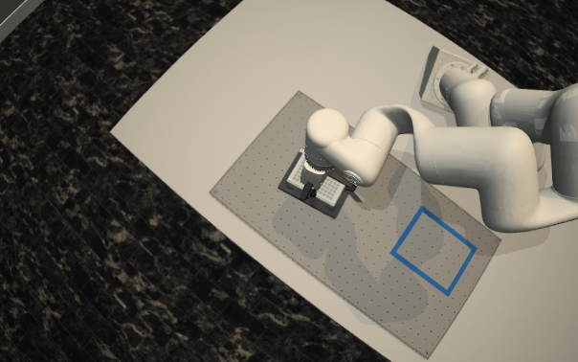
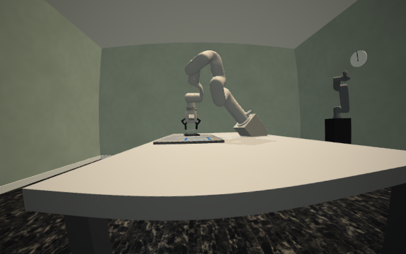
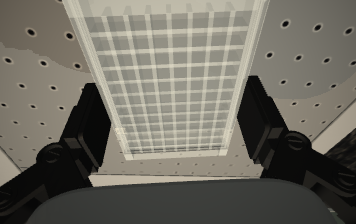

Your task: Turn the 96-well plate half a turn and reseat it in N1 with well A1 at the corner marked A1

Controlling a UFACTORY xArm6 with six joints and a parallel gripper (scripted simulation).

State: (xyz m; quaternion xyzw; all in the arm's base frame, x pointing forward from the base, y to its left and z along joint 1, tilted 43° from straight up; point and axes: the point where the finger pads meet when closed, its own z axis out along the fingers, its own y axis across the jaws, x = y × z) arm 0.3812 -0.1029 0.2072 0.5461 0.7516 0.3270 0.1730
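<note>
Plate clamped over nest
Your gripper (image 3: 172,117) fingers grip the 96-well plate's (image 3: 170,80) long sides above N1 (image 1: 287,184)

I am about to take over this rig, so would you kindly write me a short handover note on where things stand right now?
End effector: shut on the 96-well plate, one finger on each long side.
Plate: held over the plate nest N1; the wrist view shows perforated deck under its near end, so it appears lifted. The height cannot be judged.
Bench spot B1: blue taped outline, nothing in it.
Done: plate grasped, apparently lifted.
Left: turn it half a turn, optionally via B1, then seat it flat in N1 with A1 at the marked corner. The cut corner is not visible.
</note>
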